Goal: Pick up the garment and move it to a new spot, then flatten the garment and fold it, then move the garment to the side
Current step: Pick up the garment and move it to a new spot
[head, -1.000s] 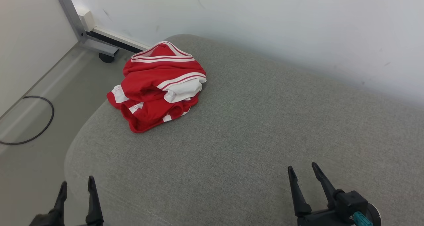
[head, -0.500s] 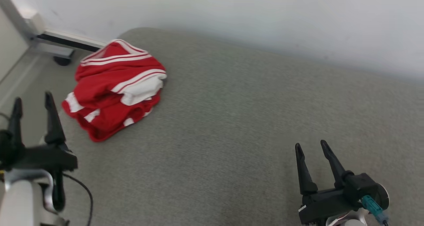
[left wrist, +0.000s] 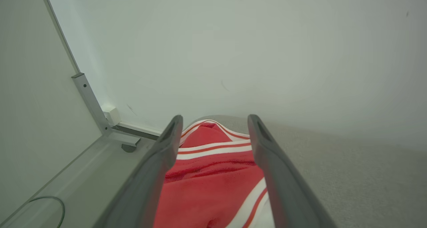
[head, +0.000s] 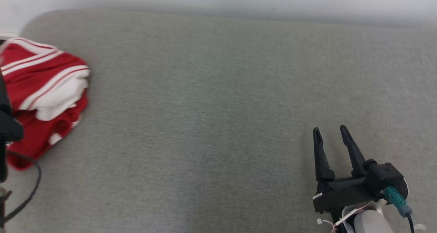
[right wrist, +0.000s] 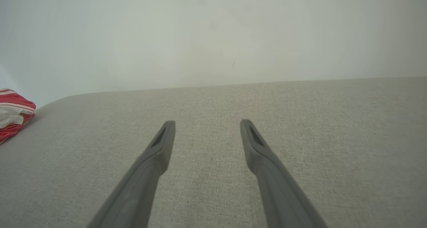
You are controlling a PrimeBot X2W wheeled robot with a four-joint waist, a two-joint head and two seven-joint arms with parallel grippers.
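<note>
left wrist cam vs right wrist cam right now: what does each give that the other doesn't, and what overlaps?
Left wrist view adds: the grey metal frame leg with its dark castor, a thin dark cable loop on the floor, and the left gripper, jaws open, close over the crumpled red garment with white stripes.
Right wrist view adds: the right gripper, jaws open over a long stretch of the grey fabric cushion.
Shared: the garment, the cushion, the pale wall.

Head view swung right, pushing the garment [head: 44, 89] to frame left. Left gripper [left wrist: 215, 118] went forward from the cushion's [head: 218, 106] near edge to over the garment.
</note>
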